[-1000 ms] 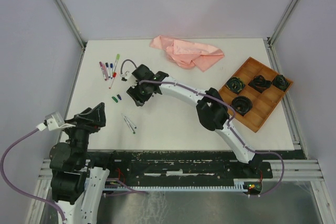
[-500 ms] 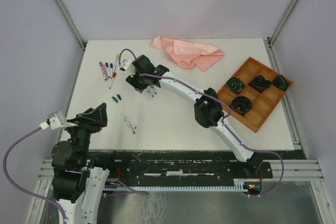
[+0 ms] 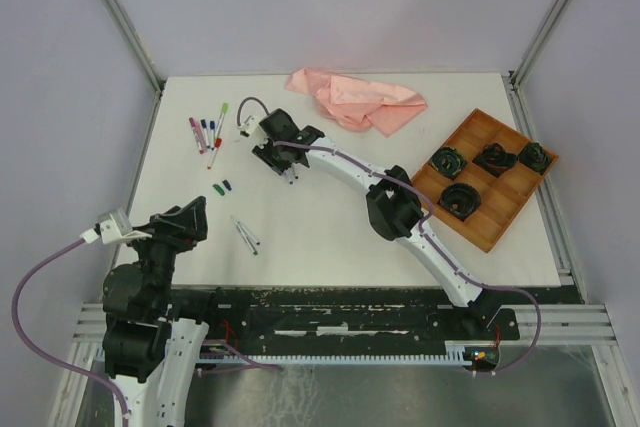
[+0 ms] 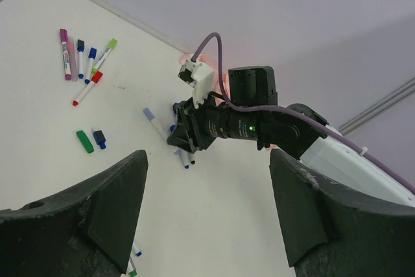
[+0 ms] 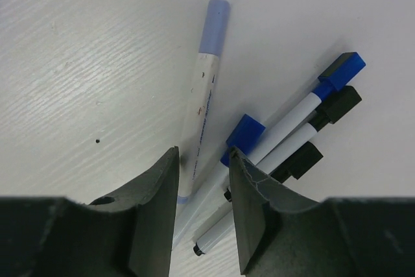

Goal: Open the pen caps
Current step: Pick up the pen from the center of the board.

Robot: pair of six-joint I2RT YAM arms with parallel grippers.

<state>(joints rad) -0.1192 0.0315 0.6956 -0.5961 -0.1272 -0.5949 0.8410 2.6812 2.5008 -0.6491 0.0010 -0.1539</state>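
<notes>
Several capped pens in magenta, blue, red and lime lie at the far left of the table. A loose green cap and a navy cap lie apart below them; both show in the left wrist view, the green cap beside the navy one. My right gripper hovers over a small pile of pens. In its wrist view the gripper is open, over a light-blue-capped pen beside a blue cap and black caps. My left gripper is open and empty.
Two thin pens lie near my left gripper. A pink cloth lies at the back. A wooden tray with black coiled items stands at the right. Metal frame posts stand at the table's corners.
My right gripper has moved away from me and slightly right, and is now over the small pile of pens. The left arm has barely shifted.
</notes>
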